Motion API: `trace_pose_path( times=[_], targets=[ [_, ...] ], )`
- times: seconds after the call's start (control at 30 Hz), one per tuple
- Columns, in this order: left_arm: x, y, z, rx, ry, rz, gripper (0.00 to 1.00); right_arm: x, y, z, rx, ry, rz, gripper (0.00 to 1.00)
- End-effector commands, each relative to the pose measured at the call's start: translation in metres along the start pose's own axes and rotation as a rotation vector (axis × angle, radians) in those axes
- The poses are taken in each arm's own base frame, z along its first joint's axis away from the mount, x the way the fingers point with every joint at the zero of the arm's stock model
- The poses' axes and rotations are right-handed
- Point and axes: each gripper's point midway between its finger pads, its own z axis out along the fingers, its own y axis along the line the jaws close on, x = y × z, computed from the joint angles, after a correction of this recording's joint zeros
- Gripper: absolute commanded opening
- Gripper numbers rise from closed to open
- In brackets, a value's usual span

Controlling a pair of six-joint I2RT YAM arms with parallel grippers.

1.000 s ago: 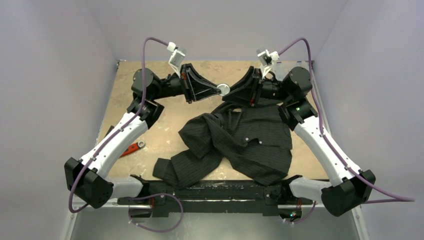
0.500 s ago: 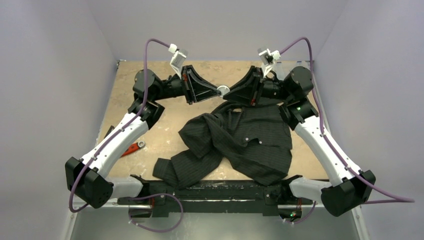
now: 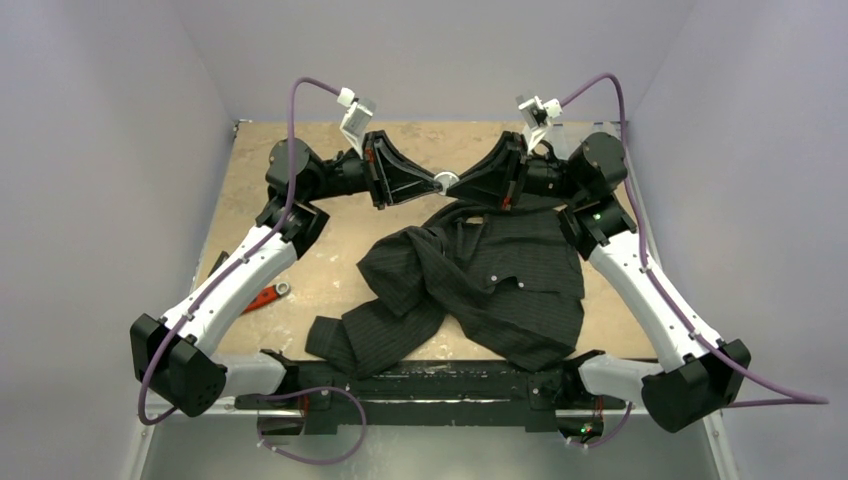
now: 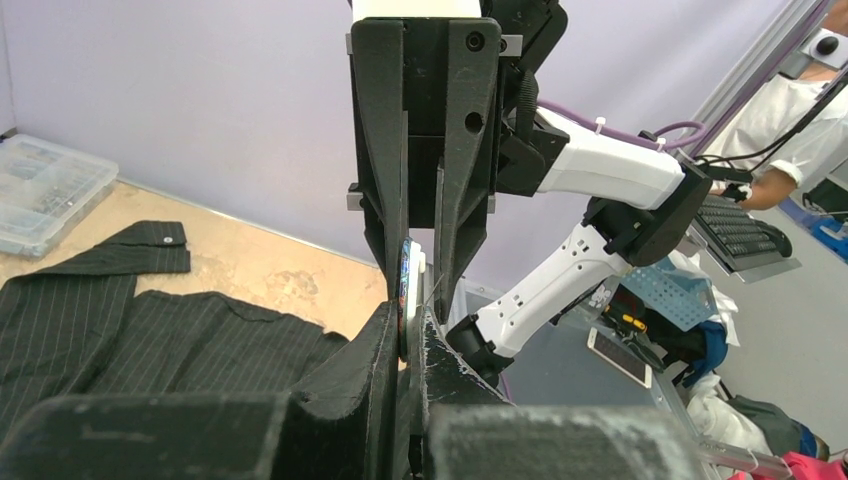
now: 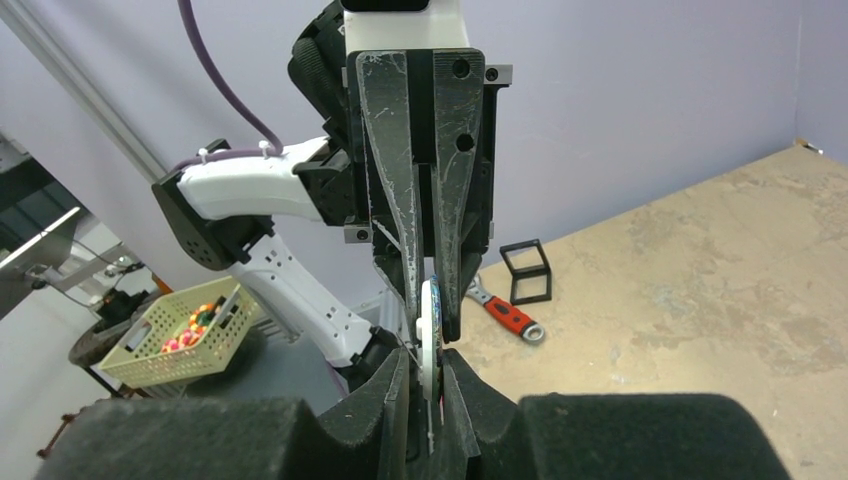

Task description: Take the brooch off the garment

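The brooch (image 3: pixel 447 180), a small round silver disc, is held in the air over the far middle of the table, apart from the garment. My left gripper (image 3: pixel 438 181) and right gripper (image 3: pixel 457 182) meet tip to tip on it. In the left wrist view the left gripper (image 4: pixel 410 322) is shut on the brooch's edge (image 4: pixel 408 280). In the right wrist view the right gripper (image 5: pixel 428 362) is closing on the brooch (image 5: pixel 430 322). The garment (image 3: pixel 480 280), a black pinstriped shirt, lies crumpled on the table below and nearer; it also shows in the left wrist view (image 4: pixel 150 330).
A red-handled wrench (image 3: pixel 262 296) lies at the table's left edge, also in the right wrist view (image 5: pixel 505 315), next to a small black square frame (image 5: pixel 527 268). A clear plastic box (image 4: pixel 45 190) sits at the far right of the table.
The right gripper has closed further around the brooch. The garment has not moved.
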Motion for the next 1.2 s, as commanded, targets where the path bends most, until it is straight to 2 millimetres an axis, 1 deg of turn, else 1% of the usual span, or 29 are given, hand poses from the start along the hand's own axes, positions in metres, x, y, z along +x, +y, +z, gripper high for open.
trace_pose_path(
  times=[0.0, 0.1, 0.27, 0.5, 0.7, 0.87, 1.0, 1.17],
  targets=[
    [-0.01, -0.008, 0.0, 0.03, -0.022, 0.073, 0.0, -0.015, 0.002, 0.002, 0.0, -0.031, -0.028, 0.18],
    [-0.01, -0.01, 0.0, 0.039, -0.018, 0.087, 0.0, -0.015, -0.001, 0.002, 0.012, -0.034, -0.013, 0.13],
    [-0.009, -0.014, 0.0, 0.046, -0.018, 0.1, 0.0, -0.015, -0.007, 0.001, 0.032, -0.038, 0.01, 0.09],
    [-0.011, -0.02, -0.002, 0.057, -0.021, 0.16, 0.0, -0.016, -0.027, -0.005, 0.097, -0.059, 0.078, 0.07],
    [-0.008, -0.028, -0.001, 0.08, -0.015, 0.213, 0.0, -0.018, -0.037, -0.006, 0.124, -0.074, 0.127, 0.05],
    [-0.006, -0.031, -0.003, 0.086, -0.009, 0.253, 0.0, -0.018, -0.046, -0.008, 0.147, -0.078, 0.166, 0.0],
    [-0.006, -0.032, -0.004, 0.084, -0.004, 0.291, 0.0, -0.02, -0.049, -0.009, 0.148, -0.083, 0.192, 0.0],
    [-0.004, -0.031, -0.006, 0.068, 0.0, 0.324, 0.0, -0.022, -0.047, -0.01, 0.128, -0.086, 0.2, 0.0]
  ],
)
